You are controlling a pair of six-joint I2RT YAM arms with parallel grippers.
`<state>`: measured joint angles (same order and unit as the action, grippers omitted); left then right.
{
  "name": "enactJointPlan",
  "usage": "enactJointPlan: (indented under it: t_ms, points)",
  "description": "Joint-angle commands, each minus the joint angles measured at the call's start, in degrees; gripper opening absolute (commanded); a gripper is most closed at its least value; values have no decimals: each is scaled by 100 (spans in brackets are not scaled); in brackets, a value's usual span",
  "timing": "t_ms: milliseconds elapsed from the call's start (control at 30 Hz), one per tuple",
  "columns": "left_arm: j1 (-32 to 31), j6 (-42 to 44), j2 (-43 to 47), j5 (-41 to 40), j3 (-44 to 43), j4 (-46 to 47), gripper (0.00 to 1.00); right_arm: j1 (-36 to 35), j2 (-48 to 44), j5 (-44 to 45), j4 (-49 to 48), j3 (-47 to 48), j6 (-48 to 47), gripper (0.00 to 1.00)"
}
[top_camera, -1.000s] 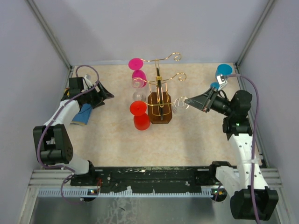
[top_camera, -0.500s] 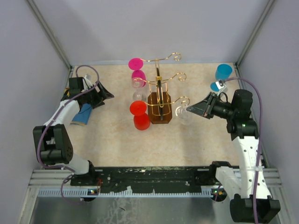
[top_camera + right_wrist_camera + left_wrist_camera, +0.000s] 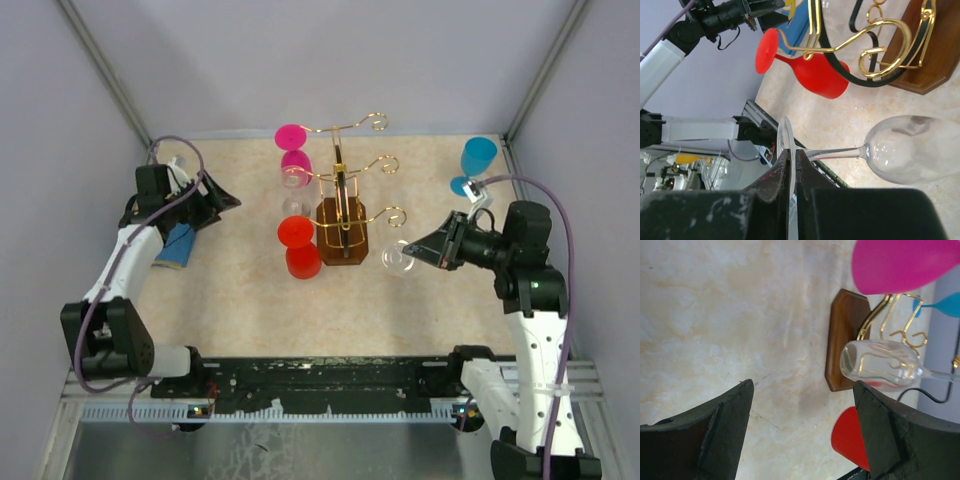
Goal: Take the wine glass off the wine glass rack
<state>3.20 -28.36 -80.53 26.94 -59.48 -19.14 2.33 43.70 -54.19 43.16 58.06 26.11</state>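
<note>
Overhead, right of wine glass rack (image 3: 342,215): right gripper (image 3: 416,249) pinching clear wine glass (image 3: 397,258), just off wire; left gripper (image 3: 222,203) gaping, empty.
Left wrist: second clear glass (image 3: 880,360) hanging.
Right wrist: fingers (image 3: 775,175) clamping foot rim only, risking slip.
Glasses: two clear, one pink glass (image 3: 296,160), one red glass (image 3: 298,245), one blue glass (image 3: 478,155).

Wine glass rack (image 3: 934,56) wholly within frame

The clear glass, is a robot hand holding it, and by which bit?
Yes. The right gripper is shut on the clear wine glass, pinching the edge of its round foot. The left gripper holds nothing.
</note>
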Motion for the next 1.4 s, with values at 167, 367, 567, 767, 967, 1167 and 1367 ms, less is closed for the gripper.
enactJointPlan:
  t_ms: [167, 367, 567, 767, 967, 1167, 1367]
  points:
    - [-20, -824, 2000, 610, 273, -264, 88, -280, -472, -828, -989, 499, 667, 0]
    - [-11, -1519, 2472, 1518, 173, -290, 89, -351, -427, -1151, -2059, 703, 1401, 0]
    - [-8, -2212, 2538, 2135, -206, -202, 90, -494, -265, -1197, -3649, 830, 2381, 0]
    - [-16, -3597, 2421, 3133, 84, 799, 92, -1032, 181, -937, -4122, 1054, 2403, 0]
    - [-43, -4219, 2538, 3232, 25, 1162, 93, -2213, 887, -281, -3704, 1614, 1675, 0]
    - [-101, -4753, 2486, 3417, -109, 1395, 95, -2931, 1596, 13, -3774, 2216, 1319, 0]
    - [-220, -5224, 2504, 3463, -147, 1639, 95, -3289, 2278, 73, -3689, 2919, 1046, 0]
